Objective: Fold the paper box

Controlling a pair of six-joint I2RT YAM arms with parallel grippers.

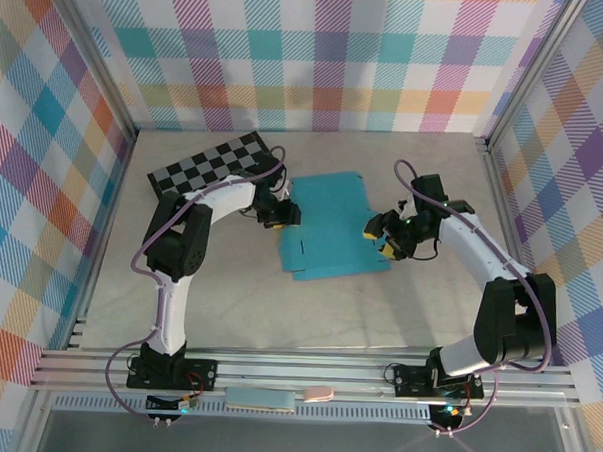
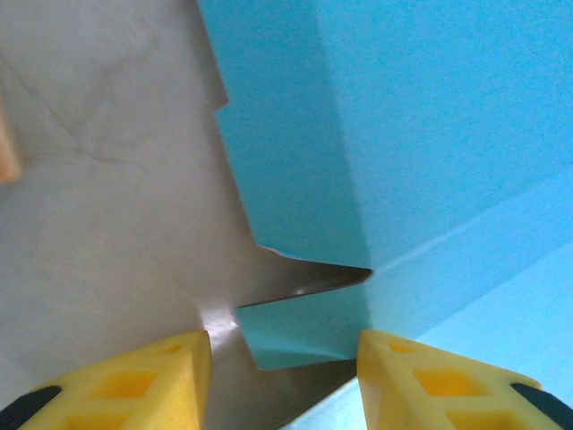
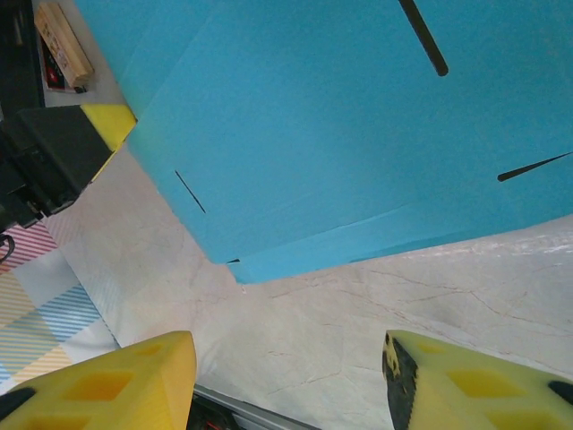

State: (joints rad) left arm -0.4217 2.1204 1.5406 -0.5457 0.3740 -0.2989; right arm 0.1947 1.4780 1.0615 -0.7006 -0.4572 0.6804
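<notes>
Lying flat on the table (image 1: 228, 303), the paper box (image 1: 336, 228) sat between the two pincers. Its left edge was partly covered by the left gripper (image 1: 279, 215), and both wrist views cut the sheet off. It was slightly skewed and its long axis was hard to judge. The left gripper's jaws were spread astride the box's notched edge. The right gripper (image 1: 381, 235), just beside the right edge, was spread over bare table. A checkerboard (image 1: 209, 167) lay beyond the left gripper.

Black-and-grey checkerboard (image 1: 209, 165) flat on the pale table (image 1: 328, 312), plaid walls (image 1: 329, 57) around.
</notes>
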